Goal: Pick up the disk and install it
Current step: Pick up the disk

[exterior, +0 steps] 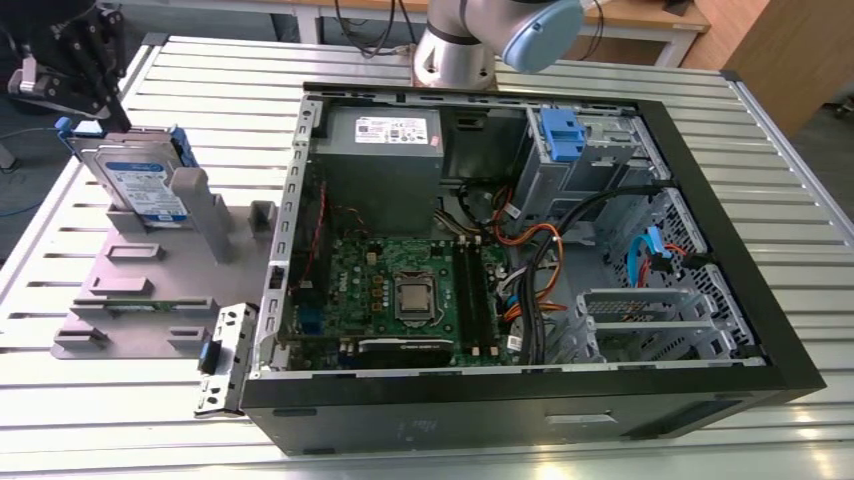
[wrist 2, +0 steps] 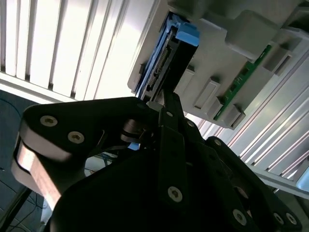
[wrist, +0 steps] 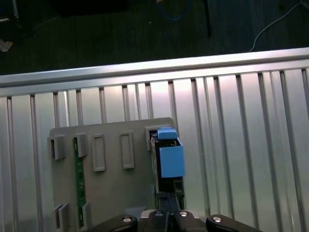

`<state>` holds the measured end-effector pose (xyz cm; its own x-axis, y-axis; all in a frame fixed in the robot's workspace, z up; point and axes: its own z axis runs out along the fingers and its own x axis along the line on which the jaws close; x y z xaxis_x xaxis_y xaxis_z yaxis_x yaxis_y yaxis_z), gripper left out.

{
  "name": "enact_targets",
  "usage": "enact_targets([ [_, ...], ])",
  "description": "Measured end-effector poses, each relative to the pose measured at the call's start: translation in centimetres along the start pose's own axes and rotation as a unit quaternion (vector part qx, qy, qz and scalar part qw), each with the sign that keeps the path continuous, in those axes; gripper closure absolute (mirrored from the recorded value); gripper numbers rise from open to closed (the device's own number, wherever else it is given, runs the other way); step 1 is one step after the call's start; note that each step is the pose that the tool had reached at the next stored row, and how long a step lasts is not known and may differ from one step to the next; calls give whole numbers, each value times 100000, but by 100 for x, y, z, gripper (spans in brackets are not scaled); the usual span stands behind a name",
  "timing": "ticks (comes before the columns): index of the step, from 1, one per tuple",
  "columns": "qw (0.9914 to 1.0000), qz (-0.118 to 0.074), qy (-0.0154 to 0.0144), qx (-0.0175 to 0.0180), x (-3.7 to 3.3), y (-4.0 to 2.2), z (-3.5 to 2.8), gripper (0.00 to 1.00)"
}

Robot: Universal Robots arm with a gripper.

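Observation:
The disk [exterior: 140,185], a silver drive with a white-and-blue label and blue carrier frame, stands on edge in a slot of the grey fixture plate [exterior: 147,290] at the exterior view's left. My black gripper [exterior: 118,120] hangs just above the disk's far top corner. In both wrist views the fingers lie pressed together with nothing between them. In the first wrist view the gripper [wrist: 167,200] sits right at the end of the disk [wrist: 169,162]. In the second wrist view the gripper [wrist 2: 164,104] points at the connector end of the disk [wrist 2: 166,53].
An open computer case [exterior: 747,250] lies on the slatted metal table, with a grey power supply [exterior: 380,150], a motherboard and a drive bay with a blue latch [exterior: 561,135]. A green memory stick [wrist: 79,174] stands in the fixture. The arm's base [exterior: 467,40] rises behind the case.

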<state>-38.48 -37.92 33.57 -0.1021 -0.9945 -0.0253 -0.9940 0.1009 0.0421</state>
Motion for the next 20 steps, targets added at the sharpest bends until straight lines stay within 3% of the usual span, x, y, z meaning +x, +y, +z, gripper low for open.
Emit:
enact_targets([
  [6, 99940, -3459, 146, -69, 0, 0, 11, 89],
  [9, 99881, -4871, 72, -13, 0, 1, 12, 89],
  [13, 99847, -5513, -369, 203, 1, 5, 13, 89],
  [20, 99844, -5570, -417, 279, 1, 9, 18, 89],
])
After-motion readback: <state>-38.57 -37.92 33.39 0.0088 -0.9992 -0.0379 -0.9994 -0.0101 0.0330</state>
